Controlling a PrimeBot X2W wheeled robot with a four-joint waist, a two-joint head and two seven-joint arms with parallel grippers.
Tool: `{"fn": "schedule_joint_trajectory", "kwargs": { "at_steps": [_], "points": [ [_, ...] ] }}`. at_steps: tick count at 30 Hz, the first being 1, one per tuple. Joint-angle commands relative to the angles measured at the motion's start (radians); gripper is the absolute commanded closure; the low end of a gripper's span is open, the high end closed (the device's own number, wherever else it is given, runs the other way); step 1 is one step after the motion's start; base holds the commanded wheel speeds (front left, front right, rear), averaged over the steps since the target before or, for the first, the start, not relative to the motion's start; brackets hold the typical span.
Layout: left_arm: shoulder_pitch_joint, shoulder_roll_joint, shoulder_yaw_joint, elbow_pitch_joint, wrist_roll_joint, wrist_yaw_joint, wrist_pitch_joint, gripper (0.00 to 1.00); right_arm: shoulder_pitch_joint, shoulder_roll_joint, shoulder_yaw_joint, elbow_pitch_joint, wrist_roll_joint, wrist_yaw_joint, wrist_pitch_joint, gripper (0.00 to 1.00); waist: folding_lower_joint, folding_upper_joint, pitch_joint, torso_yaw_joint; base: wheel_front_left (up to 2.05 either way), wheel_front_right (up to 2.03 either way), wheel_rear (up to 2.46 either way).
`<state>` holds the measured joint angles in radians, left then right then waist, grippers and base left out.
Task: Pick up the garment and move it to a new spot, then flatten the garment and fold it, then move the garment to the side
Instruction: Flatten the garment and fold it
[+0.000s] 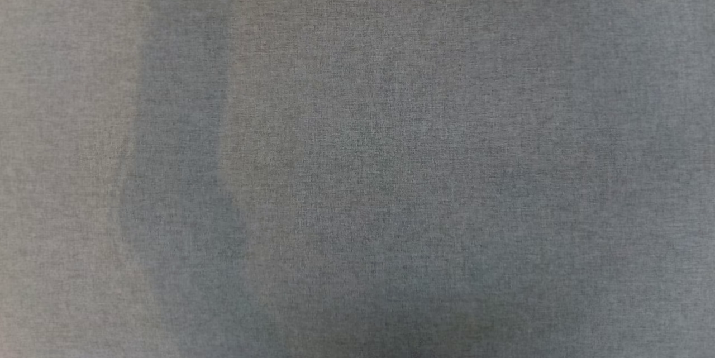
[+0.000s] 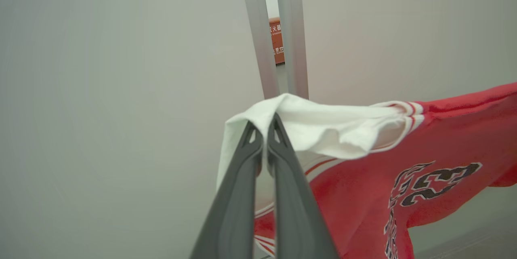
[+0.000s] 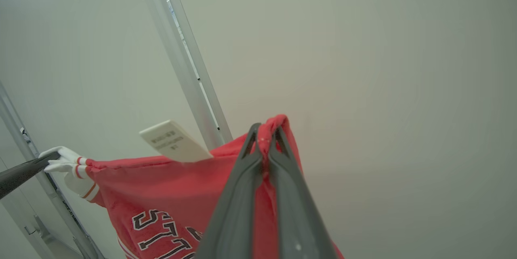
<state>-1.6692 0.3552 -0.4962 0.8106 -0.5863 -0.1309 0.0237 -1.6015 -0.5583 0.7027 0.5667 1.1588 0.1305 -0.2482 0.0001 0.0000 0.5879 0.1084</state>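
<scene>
We see the red-and-white knit garment (image 2: pixel 444 142) spanning from our left gripper (image 2: pixel 264 123) at centre to the right edge, pale metal posts (image 2: pixel 293 28) behind, upper centre.

garment (image 2: pixel 444 137) cut off below, tag (image 3: pixel 174 145) print unreadable

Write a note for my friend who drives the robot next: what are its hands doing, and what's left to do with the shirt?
Left hand: shut on the white sleeve end of the red fabric jersey with black lettering.
Right hand: shut on a bunched red edge of the jersey.
Jersey: lifted, hanging stretched between both hands in front of a pale wall; a white paper tag sticks up from it.
Done: pick-up.
Left: set it down at the new spot, flatten, fold, move aside.
</scene>
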Motion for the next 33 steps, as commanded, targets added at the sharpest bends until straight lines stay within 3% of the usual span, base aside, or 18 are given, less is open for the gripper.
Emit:
{"fn": "schedule_joint_trajectory", "kwargs": {
  "at_steps": [1,6,11,21,27,28,33],
  "points": [
    [0.044,0.003,-0.022,0.002,-0.026,0.001,-0.003,1.00,0.038,-0.011,0.019,0.005,0.014,0.000,-0.005,1.00,-0.0001,0.0000,-0.037,0.004,0.00,0.00,0.00],
    [0.187,0.040,-0.141,-0.029,-0.114,0.001,0.035,1.00,0.186,-0.033,0.122,-0.014,0.055,0.000,-0.008,1.00,-0.0001,0.0000,-0.143,-0.002,0.00,0.00,0.00],
    [0.352,0.113,-0.260,-0.105,-0.211,0.001,0.110,1.00,0.350,-0.064,0.214,-0.044,0.109,0.000,-0.011,1.00,-0.0001,0.0000,-0.283,-0.013,0.00,0.00,0.00],
    [0.684,0.289,-0.403,-0.361,-0.418,0.002,0.417,1.00,0.656,-0.181,0.428,-0.152,0.211,0.000,0.120,1.00,-0.0001,0.0000,-0.540,-0.012,0.00,0.00,0.00],
    [0.856,0.420,-0.436,-0.614,-0.536,0.063,0.592,1.00,0.794,-0.301,0.505,-0.265,0.279,0.000,0.252,1.00,-0.0001,0.0000,-0.620,-0.014,0.00,0.00,0.00],
    [0.904,0.470,-0.443,-0.720,-0.569,0.095,0.629,1.00,0.842,-0.346,0.522,-0.322,0.290,0.000,0.287,1.00,-0.0001,0.0000,-0.627,-0.016,0.00,0.00,0.00],
    [1.017,0.583,-0.468,-0.971,-0.641,0.199,0.726,1.00,0.950,-0.487,0.548,-0.474,0.308,0.000,0.386,1.00,-0.0001,0.0000,-0.636,-0.021,0.00,0.00,0.00]
  ]
}}
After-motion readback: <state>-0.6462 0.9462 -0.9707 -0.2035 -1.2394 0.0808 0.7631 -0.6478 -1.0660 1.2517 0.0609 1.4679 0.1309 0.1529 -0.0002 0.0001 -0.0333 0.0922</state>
